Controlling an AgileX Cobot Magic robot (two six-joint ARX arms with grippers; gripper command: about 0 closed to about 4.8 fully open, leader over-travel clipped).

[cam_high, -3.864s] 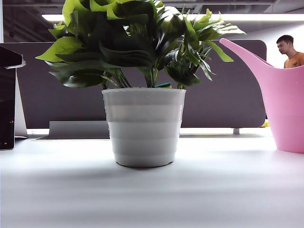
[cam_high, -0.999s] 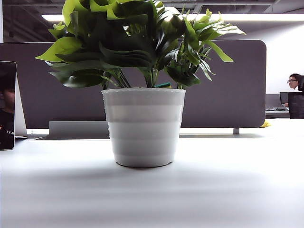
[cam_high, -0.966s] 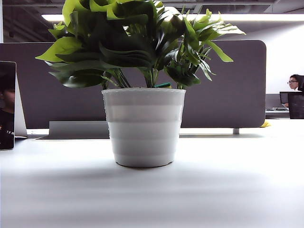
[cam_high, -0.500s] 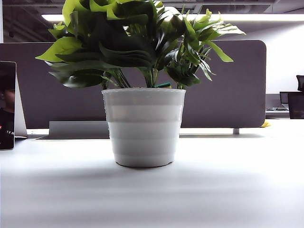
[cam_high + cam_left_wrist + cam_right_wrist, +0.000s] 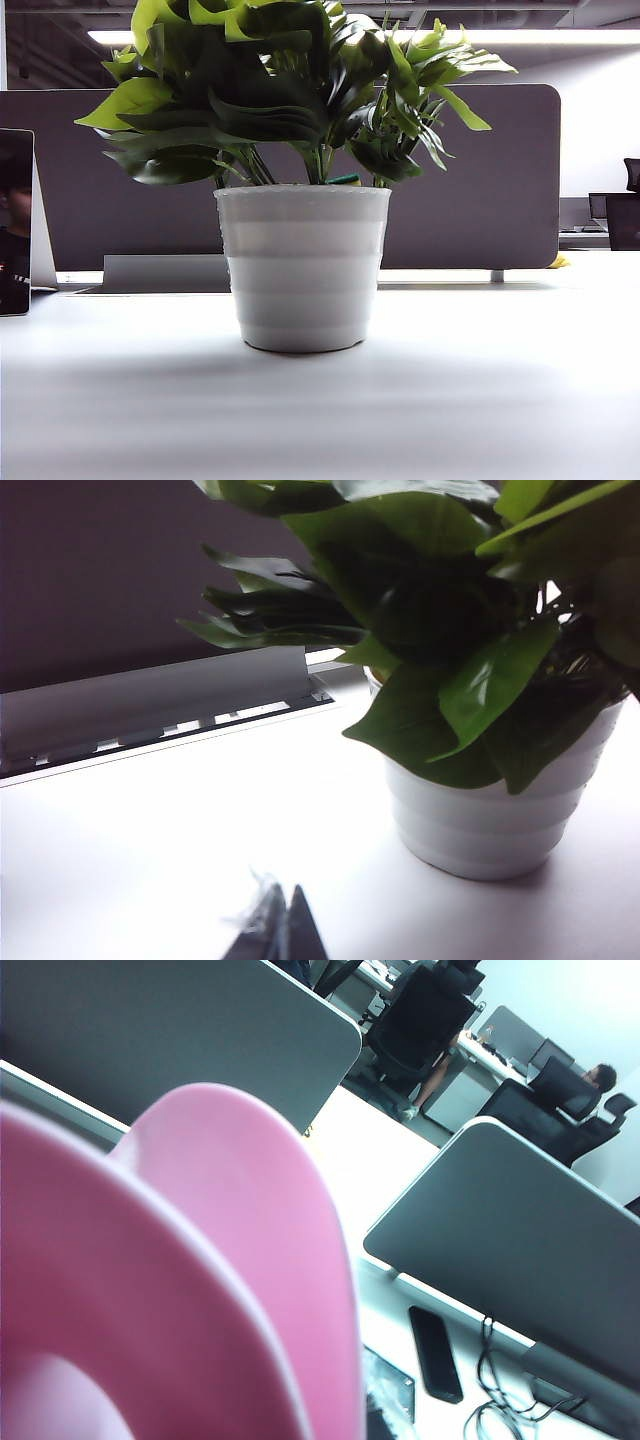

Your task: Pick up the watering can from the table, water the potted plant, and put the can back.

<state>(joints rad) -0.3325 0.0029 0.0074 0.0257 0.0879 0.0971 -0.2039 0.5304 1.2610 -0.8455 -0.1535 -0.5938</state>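
- Exterior view: the plant [image 5: 300,95] stands in its white ribbed pot [image 5: 303,268] at the centre of the frame, upright on the table [image 5: 480,400].
- Exterior view: the leaves fill the upper centre, dark green mixed with lime green; a grey partition [image 5: 480,180] runs across the background behind them.
- Exterior view: a dark screen [image 5: 15,220] stands at the left edge. Neither arm, neither gripper and no can appear here.
- Left wrist view: the left gripper [image 5: 280,935] shows only as two dark fingertips at the lower centre edge, pressed together with nothing between them, low over the bare table [image 5: 150,840].
- Left wrist view: the pot [image 5: 490,820] sits at the right of the frame, apart from the fingertips, with broad leaves [image 5: 470,600] hanging over its rim. A pale rail [image 5: 150,700] at the foot of the dark partition crosses the left half.
- Right wrist view: the can [image 5: 180,1290] fills the lower left, very close to the lens; its smooth pink curved surface blocks much of the scene.
- Right wrist view: the right gripper is mostly covered by the can, but its fingers hold the can.
- Right wrist view: beyond the can, grey partitions [image 5: 520,1250] and black chairs [image 5: 430,1015] occupy the upper frame; a black phone [image 5: 436,1353] lies on a desk at lower right.
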